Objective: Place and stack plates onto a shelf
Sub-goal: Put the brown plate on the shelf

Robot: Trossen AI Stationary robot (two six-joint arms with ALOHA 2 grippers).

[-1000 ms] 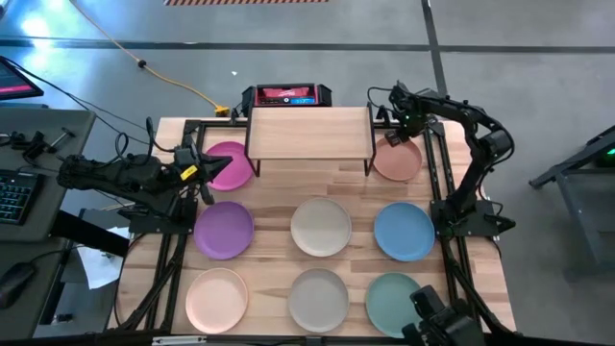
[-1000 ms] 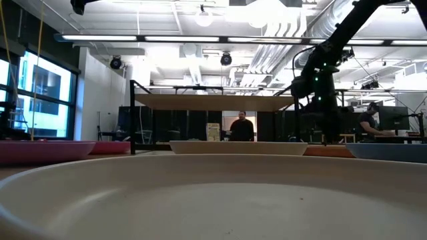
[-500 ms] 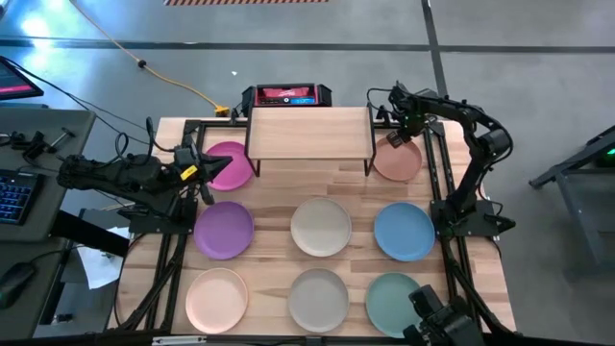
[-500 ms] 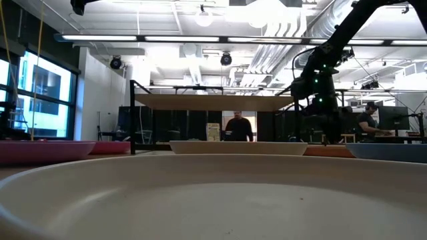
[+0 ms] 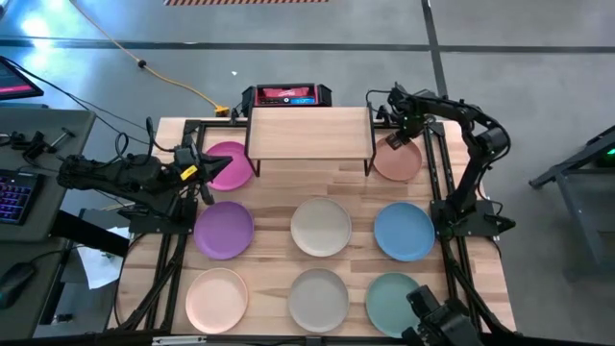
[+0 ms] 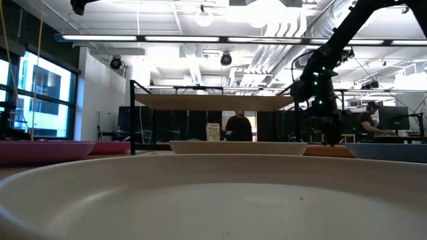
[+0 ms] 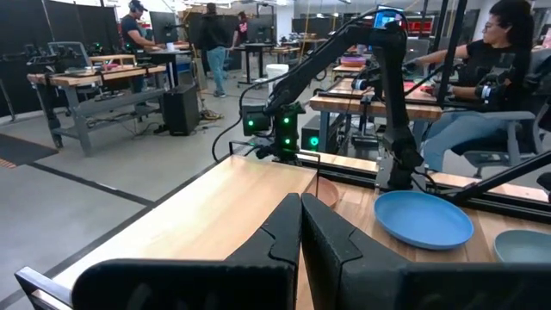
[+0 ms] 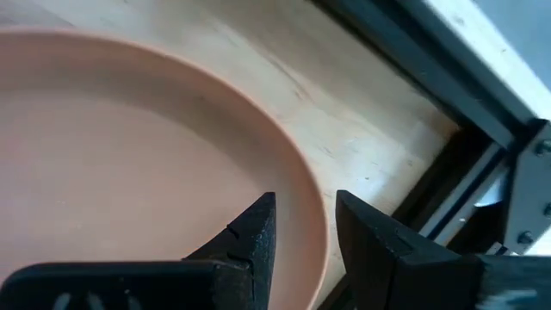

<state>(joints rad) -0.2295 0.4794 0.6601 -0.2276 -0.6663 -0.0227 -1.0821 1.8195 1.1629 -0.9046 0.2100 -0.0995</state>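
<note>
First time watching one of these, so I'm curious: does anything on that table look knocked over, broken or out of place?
Nothing stands out. The shelf stands square and bare, and the eight visible plates lie flat and apart on the table. The right gripper, open, straddles the rim of the terracotta plate; the left gripper, shut, waits by the pink plate.

In the low view, the near cream plate (image 6: 213, 197) fills the foreground, blurred and cut off by the left, right and bottom edges, hiding most of the tabletop behind it. The shelf (image 5: 309, 132) covers the table beneath it in the high view, along with the near edges of the pink plate (image 5: 229, 164) and the terracotta plate (image 5: 398, 159). In the right wrist view, that terracotta plate runs off the frame. The teal plate (image 5: 394, 298) is partly covered by dark equipment (image 5: 437, 320) at the near edge.
</note>
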